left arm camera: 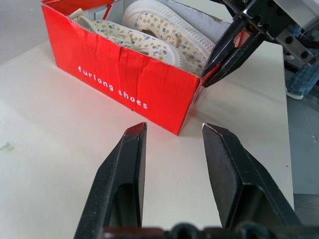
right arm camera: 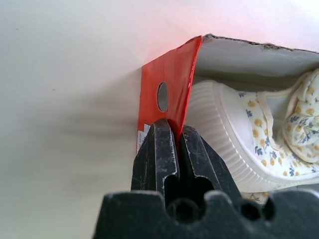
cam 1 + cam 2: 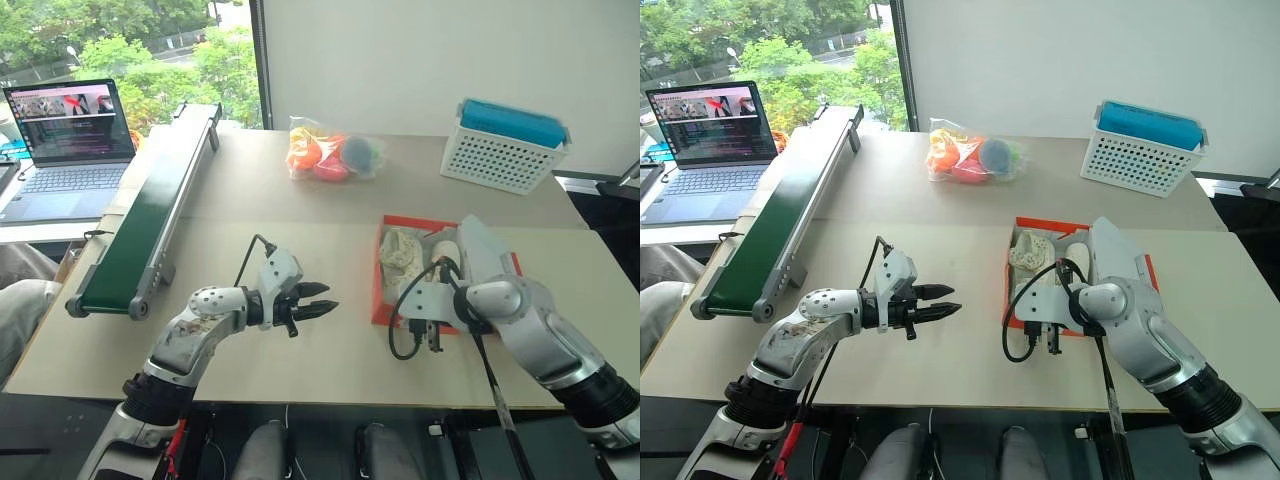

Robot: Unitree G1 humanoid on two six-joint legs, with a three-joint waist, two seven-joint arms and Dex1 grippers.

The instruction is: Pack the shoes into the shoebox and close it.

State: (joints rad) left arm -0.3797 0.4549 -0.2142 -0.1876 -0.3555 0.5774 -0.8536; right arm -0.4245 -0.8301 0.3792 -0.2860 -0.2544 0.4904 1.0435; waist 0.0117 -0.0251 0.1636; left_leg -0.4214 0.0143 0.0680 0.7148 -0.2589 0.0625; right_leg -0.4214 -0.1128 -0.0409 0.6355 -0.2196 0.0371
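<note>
The red-orange shoebox [image 3: 378, 292] lies open on the table's right half. Both cream flowered shoes [image 3: 403, 252] lie inside it, side by side [image 1: 164, 37]. Its lid [image 3: 480, 250] stands up at the right side, partly behind my right arm. My right gripper [image 3: 432, 340] points down at the box's near end. In the right wrist view its fingers [image 2: 164, 149] are shut on the red end wall [image 2: 167, 74], next to a shoe's white toe [image 2: 234, 144]. My left gripper [image 3: 318, 300] hovers open and empty to the left of the box, pointing at its printed side [image 1: 114, 79].
A green conveyor belt [image 3: 150, 210] runs along the left side, with a laptop [image 3: 70, 140] beyond it. A bag of orange and blue balls [image 3: 330, 152] and a white basket with a blue top [image 3: 505, 145] stand at the back. Bare tabletop lies between my grippers.
</note>
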